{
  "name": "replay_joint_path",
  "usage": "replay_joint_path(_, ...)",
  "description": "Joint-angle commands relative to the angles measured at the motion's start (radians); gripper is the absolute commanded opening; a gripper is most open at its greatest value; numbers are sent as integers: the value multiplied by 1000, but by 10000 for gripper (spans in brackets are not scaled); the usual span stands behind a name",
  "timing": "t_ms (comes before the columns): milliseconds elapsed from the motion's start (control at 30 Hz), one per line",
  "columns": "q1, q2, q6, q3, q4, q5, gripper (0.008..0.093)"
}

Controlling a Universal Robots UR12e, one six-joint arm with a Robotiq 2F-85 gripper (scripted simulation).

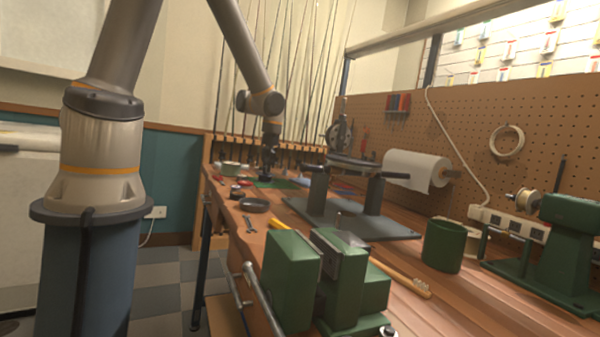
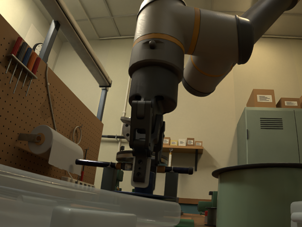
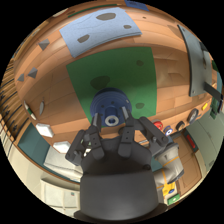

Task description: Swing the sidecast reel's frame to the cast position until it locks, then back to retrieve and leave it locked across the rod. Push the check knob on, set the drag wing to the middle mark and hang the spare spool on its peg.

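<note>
The blue spare spool lies flat on the green mat at the far end of the bench, its silver hub facing up. My gripper is lowered over the spool with a finger on either side of the hub, open and holding nothing. From the side camera the gripper stands on the mat, left of the sidecast reel, which sits on a rod held by two posts of a grey stand.
A brown pegboard with a paper towel roll runs behind the bench, and fishing rods stand in a rack at the far end. A blue cloth lies beyond the mat. A green vise and green cup stand nearer.
</note>
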Motion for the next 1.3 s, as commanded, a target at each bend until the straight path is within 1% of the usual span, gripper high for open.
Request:
replay_joint_path(0,0,-1,0,-1,0,0,540)
replay_joint_path(233,0,0,0,-1,0,0,540)
replay_joint_path(267,0,0,0,-1,-1,0,530)
replay_joint_path(1000,0,0,0,0,-1,0,90)
replay_joint_path(1033,0,0,0,0,-1,0,80)
replay_joint_path(1267,0,-5,0,-2,6,0,80)
